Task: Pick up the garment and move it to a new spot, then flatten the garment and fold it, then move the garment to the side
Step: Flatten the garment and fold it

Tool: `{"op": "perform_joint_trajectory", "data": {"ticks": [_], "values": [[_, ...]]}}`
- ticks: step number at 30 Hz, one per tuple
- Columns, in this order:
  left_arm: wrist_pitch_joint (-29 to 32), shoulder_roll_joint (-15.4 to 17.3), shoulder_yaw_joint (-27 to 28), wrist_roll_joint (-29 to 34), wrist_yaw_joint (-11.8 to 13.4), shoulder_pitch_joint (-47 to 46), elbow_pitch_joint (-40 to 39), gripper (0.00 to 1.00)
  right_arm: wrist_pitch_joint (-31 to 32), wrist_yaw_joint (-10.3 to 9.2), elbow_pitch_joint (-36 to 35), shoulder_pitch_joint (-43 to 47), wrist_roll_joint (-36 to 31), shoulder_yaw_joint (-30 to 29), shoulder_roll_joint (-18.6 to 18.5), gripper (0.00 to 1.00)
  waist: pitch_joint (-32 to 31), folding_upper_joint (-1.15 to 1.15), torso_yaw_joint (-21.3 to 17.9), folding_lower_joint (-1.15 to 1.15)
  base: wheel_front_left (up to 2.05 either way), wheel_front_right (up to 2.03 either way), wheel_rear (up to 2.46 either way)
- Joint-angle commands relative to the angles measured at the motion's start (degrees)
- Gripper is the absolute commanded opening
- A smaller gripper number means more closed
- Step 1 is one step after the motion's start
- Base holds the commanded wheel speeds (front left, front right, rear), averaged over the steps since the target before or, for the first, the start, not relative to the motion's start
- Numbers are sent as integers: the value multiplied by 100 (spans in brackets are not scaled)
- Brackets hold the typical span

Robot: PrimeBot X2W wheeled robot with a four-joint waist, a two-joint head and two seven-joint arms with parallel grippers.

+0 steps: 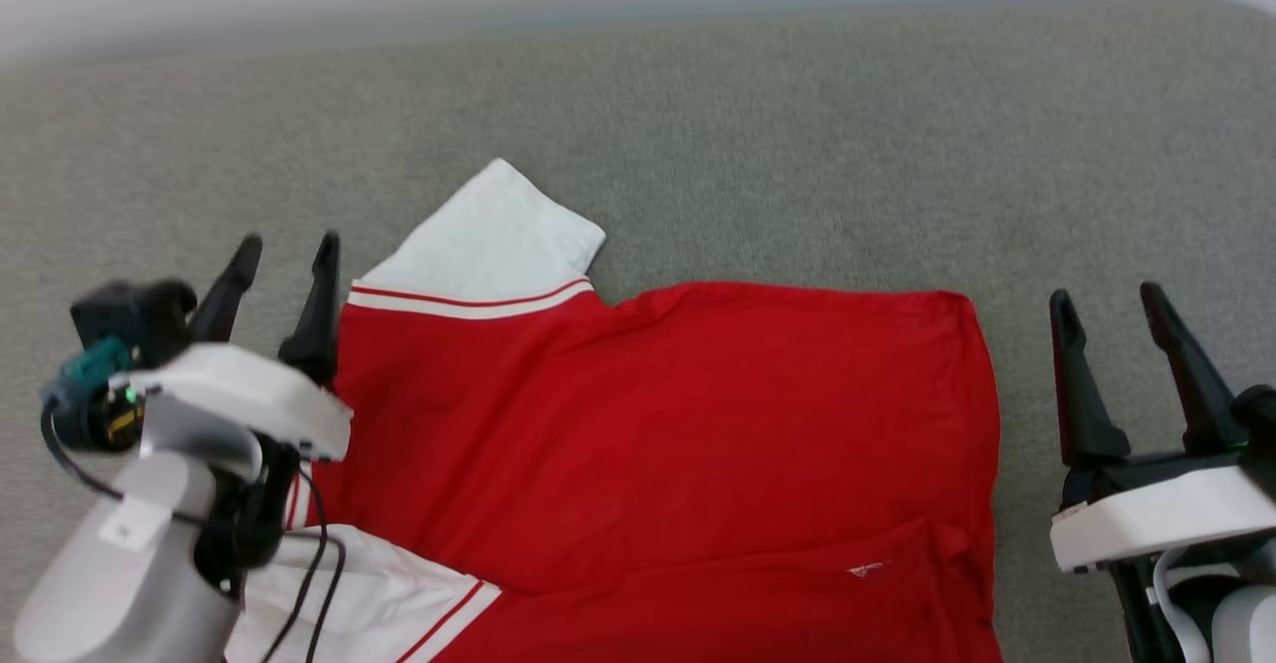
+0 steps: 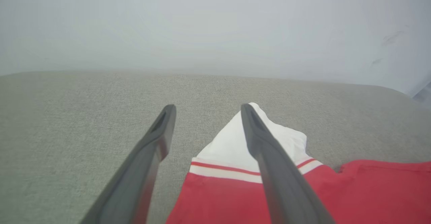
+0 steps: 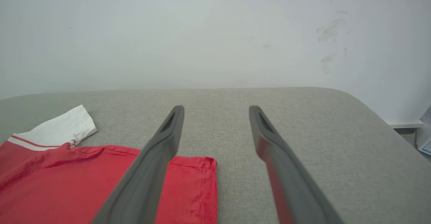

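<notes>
Left gripper (image 1: 288, 241): fingers spread, holding nothing, at the red jersey's (image 1: 678, 424) left edge, beside its white sleeve (image 1: 488, 234). Jersey: spread flat mid-counter (image 1: 797, 145), grey cloth stretching wide beyond its far edge. Right gripper (image 1: 1106, 293): fingers spread, holding nothing, just off the jersey's right edge.

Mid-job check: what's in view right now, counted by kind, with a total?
Garments: 1, the red garment
Tools: 2, the left tool and the right tool, both open
Surfaces: 1, the grey surface
Total: 4
</notes>
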Motion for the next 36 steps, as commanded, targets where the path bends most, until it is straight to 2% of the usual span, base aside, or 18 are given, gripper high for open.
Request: {"op": "perform_joint_trajectory", "data": {"ticks": [1, 4, 8, 11, 13, 17, 23, 27, 28, 30, 31, 34, 36], "values": [[91, 3, -26, 40, -96, -301, 65, 100, 8, -3, -91, -144, -37, 6, 34, 100, 404, 0, -184, 0, 0, 0, 0], [494, -1, -182, -37, -369, -857, 270, 100, 46, -3, -196, -248, -35, -41, 39, 100, 637, 0, -232, 0, 0, 0, 0], [1305, 64, -370, -284, -876, -1627, 552, 100, 85, -3, -242, -351, 12, -34, 41, 100, 854, 0, -336, 0, 0, 0, 0], [2174, 152, -553, -580, -1177, -2089, 773, 100, 71, -3, -214, -432, 142, 10, 41, 100, 1003, 0, -441, 0, 0, 0, 0], [2844, 230, -671, -818, -1287, -2418, 898, 100, 52, -3, -198, -455, 216, 29, 41, 100, 1120, 0, -497, 0, 0, 0, 0], [3869, 400, -806, -1148, -1363, -2968, 1112, 100, -53, -3, -104, -546, 367, 95, 41, 100, 1332, 0, -658, 0, 0, 0, 0], [4956, 639, -1060, -1226, -1375, -3470, 1428, 100, -264, -3, 146, -657, 614, 207, 41, 100, 1608, 0, -914, 0, 0, 0, 0], [5708, 604, -1366, -1306, -1321, -3347, 1765, 100, -377, -3, 356, -696, 793, 249, 41, 100, 1700, 0, -1038, 0, 0, 0, 0], [5942, 581, -1468, -1341, -1250, -3247, 1876, 55, -392, -3, 416, -708, 848, 253, 40, 100, 1708, 0, -1063, 0, 0, 0, 0], [6222, 543, -1601, -1366, -1166, -3097, 2016, 5, -427, -3, 500, -753, 892, 278, 40, 100, 1723, 0, -1111, 0, 0, 0, 0], [6299, 494, -1617, -1425, -1130, -3025, 2066, 0, -423, -4, 556, -761, 930, 278, 40, 100, 1727, 0, -1126, 0, 0, 0, 0], [6298, 423, -1652, -1417, -1083, -2944, 2108, 0, -375, -3, 644, -804, 1025, 318, 41, 100, 1733, 0, -1146, 0, 0, 0, 0], [6091, 438, -1626, -1330, -1084, -2985, 2089, 0, -285, -3, 711, -876, 1064, 326, 40, 100, 1718, 0, -1134, 0, 0, 0, 0]]}}
